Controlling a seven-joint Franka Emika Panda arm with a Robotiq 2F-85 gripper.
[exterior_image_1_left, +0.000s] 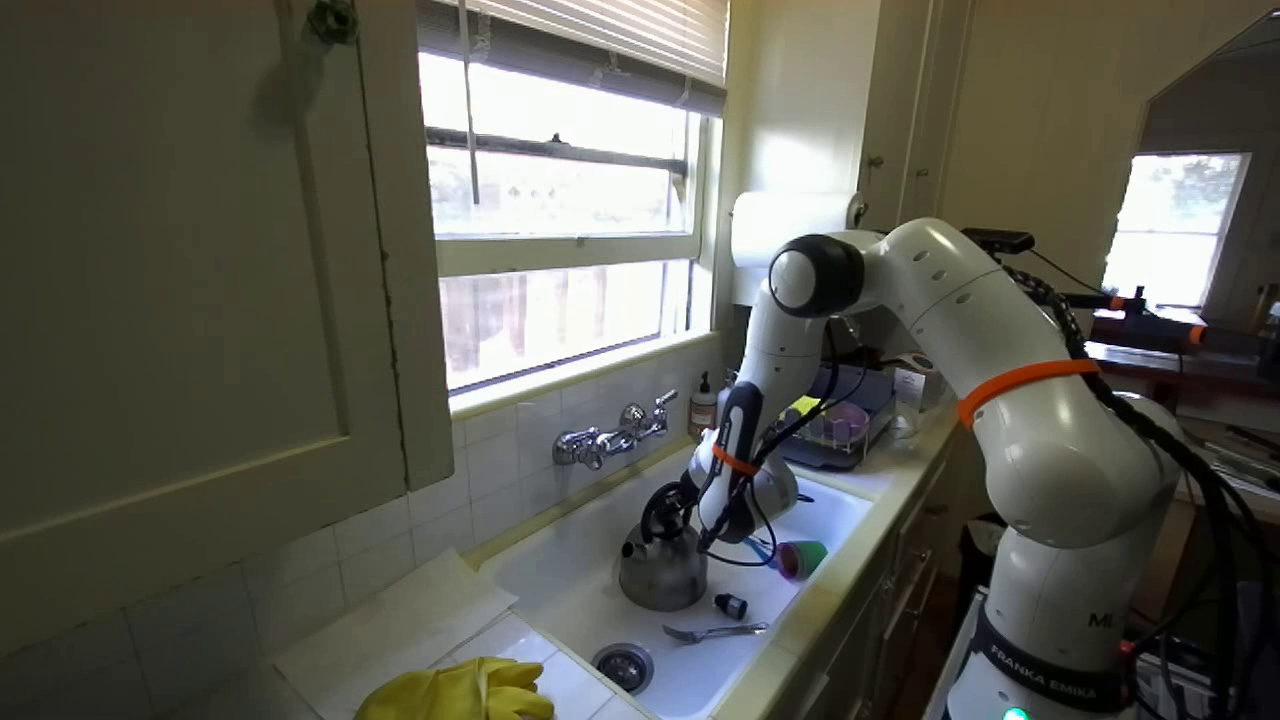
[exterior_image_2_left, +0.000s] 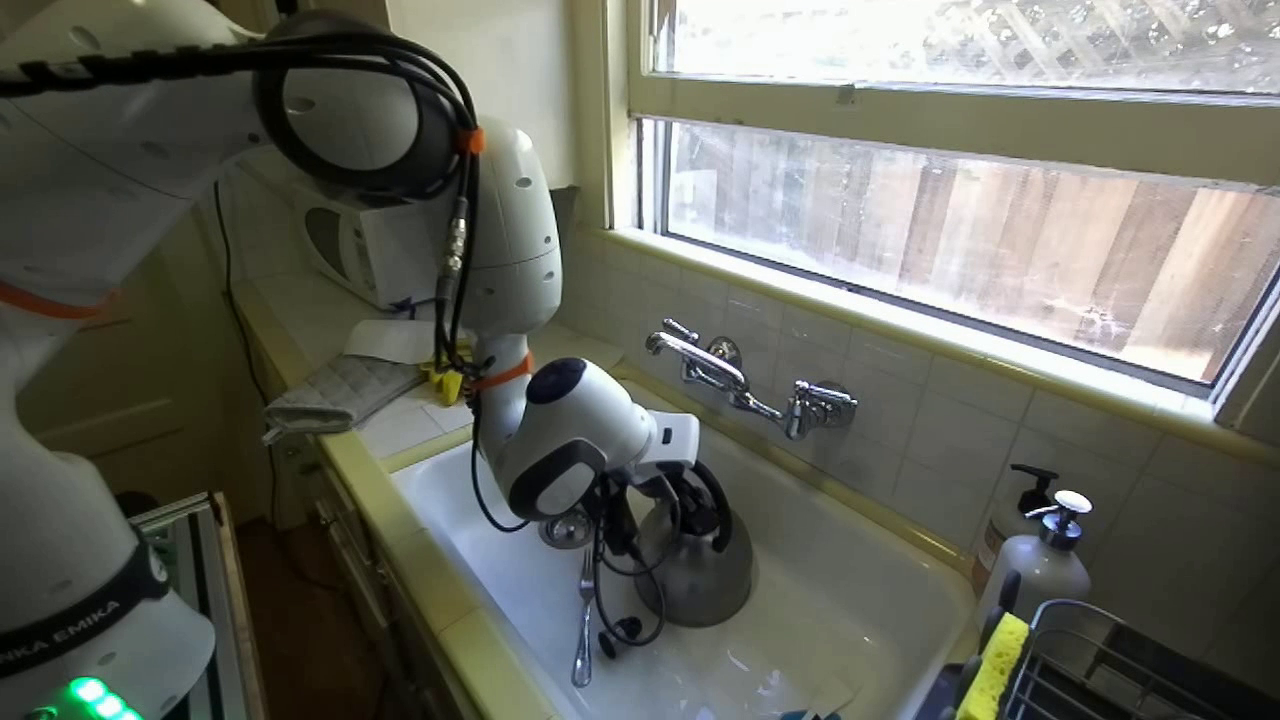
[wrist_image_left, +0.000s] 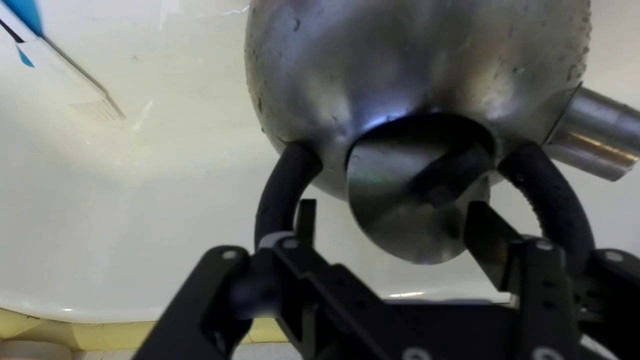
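A steel kettle (exterior_image_1_left: 655, 578) stands in the white sink; it shows in both exterior views (exterior_image_2_left: 712, 575) and large in the wrist view (wrist_image_left: 410, 55). Its arched black handle (wrist_image_left: 287, 182) rises on both sides of the round opening. A round steel lid (wrist_image_left: 395, 230) with a black knob (wrist_image_left: 452, 172) sits tilted at the opening. My gripper (wrist_image_left: 392, 217) is open, with its fingers inside the handle arch and either side of the lid. The left finger is apart from the lid; the right finger overlaps its edge, and I cannot tell whether they touch.
The sink (exterior_image_1_left: 540, 570) holds a fork (exterior_image_1_left: 715, 632), a small dark bottle (exterior_image_1_left: 731, 605) and a green and red cup (exterior_image_1_left: 800, 560). The wall faucet (exterior_image_2_left: 750, 385) is behind. Soap bottles (exterior_image_2_left: 1040, 570), a dish rack (exterior_image_1_left: 840, 425) and yellow gloves (exterior_image_1_left: 460, 690) are on the counter.
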